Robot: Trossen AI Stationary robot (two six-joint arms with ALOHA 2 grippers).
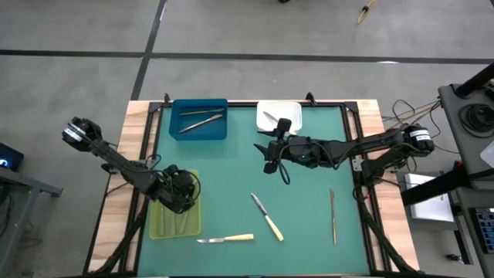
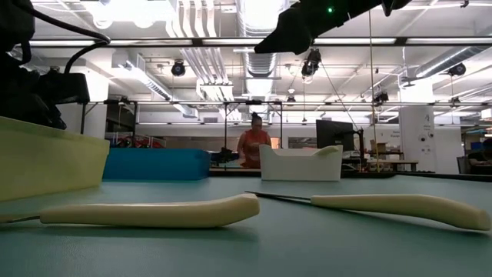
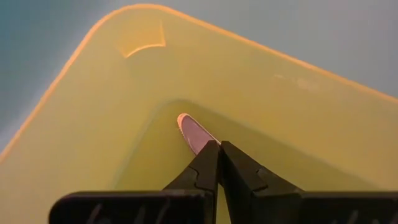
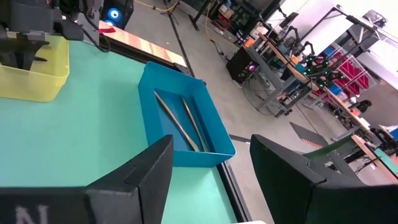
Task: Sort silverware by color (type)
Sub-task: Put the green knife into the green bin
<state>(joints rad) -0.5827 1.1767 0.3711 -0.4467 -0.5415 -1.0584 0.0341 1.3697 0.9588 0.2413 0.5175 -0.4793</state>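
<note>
My left gripper (image 1: 180, 190) reaches down into the yellow-green tray (image 1: 160, 220) at the table's near left and is shut on a piece of silverware (image 3: 190, 129). Only that piece's rounded grey end shows. Two knives with pale yellow handles (image 1: 267, 217) (image 1: 226, 239) lie flat on the green mat near the front edge. A copper-coloured utensil (image 1: 333, 216) lies flat at the near right. My right gripper (image 1: 272, 147) hangs open above the table's middle, near the white tray (image 1: 292, 108), with nothing between its fingers (image 4: 143, 180). My left gripper pinches the piece of silverware between its two shut fingers (image 3: 205, 165), which slant down into the tray. The rounded grey end (image 3: 186, 126) sticks out just past the fingertips, low over the tray's floor by a corner. The rest is hidden behind the fingers.
A blue tray (image 1: 216, 131) at the far left holds two slim utensils (image 4: 180, 121). The white tray holds one utensil (image 1: 270, 117). More silverware lies in the yellow-green tray (image 1: 179, 225). A person (image 2: 252, 146) stands in the room beyond the table. Bare mat lies between the knives and the trays.
</note>
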